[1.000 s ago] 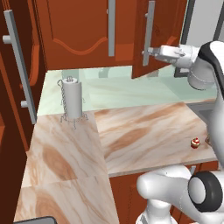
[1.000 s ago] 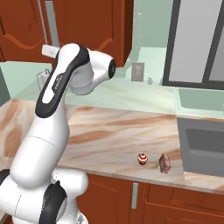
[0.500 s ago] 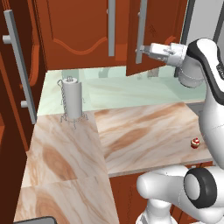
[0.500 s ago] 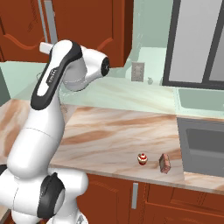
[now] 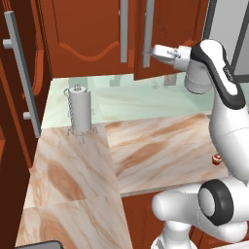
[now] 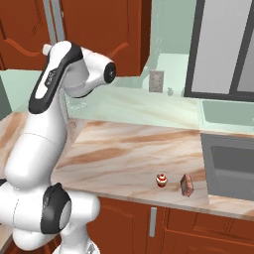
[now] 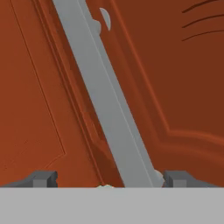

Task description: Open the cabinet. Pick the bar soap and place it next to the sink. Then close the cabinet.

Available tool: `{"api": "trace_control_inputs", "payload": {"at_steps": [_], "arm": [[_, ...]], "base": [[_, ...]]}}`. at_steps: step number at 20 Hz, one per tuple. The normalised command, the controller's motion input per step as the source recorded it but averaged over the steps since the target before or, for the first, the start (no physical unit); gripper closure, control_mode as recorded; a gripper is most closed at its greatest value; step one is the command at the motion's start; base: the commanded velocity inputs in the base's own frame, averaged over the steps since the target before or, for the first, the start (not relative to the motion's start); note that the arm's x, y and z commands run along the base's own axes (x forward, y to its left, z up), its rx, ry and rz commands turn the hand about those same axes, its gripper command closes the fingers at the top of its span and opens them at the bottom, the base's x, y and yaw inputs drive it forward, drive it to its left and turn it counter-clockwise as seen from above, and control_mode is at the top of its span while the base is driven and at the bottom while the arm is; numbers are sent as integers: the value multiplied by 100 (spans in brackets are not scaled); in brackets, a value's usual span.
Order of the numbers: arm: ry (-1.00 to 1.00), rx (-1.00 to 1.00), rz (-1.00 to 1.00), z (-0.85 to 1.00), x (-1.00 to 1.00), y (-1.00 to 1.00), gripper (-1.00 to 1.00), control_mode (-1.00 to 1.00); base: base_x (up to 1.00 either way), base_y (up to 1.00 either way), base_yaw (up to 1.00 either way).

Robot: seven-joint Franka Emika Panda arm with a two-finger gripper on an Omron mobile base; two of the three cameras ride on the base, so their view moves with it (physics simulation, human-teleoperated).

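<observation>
The gripper [image 7: 105, 178] is raised to the cabinet [image 5: 92, 34] and faces one of its long grey handles [image 7: 105, 100], its jaws spread wide with the bar running between the fingertips; nothing looks clamped, though contact is hard to judge. The bar soap [image 6: 186, 184] lies on the marbled counter [image 6: 124, 158] near the sink [image 6: 230, 158], just beside a small red-and-white cupcake-like item [image 6: 161, 179]
</observation>
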Motion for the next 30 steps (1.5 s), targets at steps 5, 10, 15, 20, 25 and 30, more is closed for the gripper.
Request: {"api": "trace_control_inputs", "payload": {"at_steps": [5, 10, 15, 20, 25, 30], "arm": [[0, 0, -13, 0, 36, 24, -100, -100], [0, 0, -11, 0, 27, 25, -100, -100], [0, 0, -11, 0, 25, 21, -100, -100], [0, 0, -11, 0, 23, 20, -100, -100], [0, 0, -10, 0, 41, 17, -100, -100], [0, 0, -7, 0, 41, 12, -100, -100]], "base": [[0, 0, 0], [0, 0, 0], [0, 0, 0], [0, 0, 0], [0, 0, 0], [0, 0, 0]]}}
